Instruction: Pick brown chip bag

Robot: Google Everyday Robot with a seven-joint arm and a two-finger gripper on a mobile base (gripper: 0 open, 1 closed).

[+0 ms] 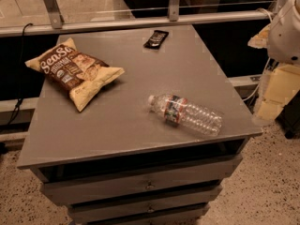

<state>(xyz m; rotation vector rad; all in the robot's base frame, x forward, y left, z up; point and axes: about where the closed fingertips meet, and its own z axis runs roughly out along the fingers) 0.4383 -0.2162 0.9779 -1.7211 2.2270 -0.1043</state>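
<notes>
Water bottle (187, 115) lying nearest, brown chip bag (75, 71) left, tool (275, 95) far right

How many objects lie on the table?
3: brown chip bag at left, black wrapper at the far edge, water bottle front right. None seems hidden. The pincer hangs beyond the table's right edge.

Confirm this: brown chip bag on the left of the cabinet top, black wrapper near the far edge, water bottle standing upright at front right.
Wrong in one respect: the camera view shows the water bottle lying on its side, not upright. The brown chip bag on the left of the cabinet top and the black wrapper near the far edge are right. The tool is beyond the right edge.
</notes>
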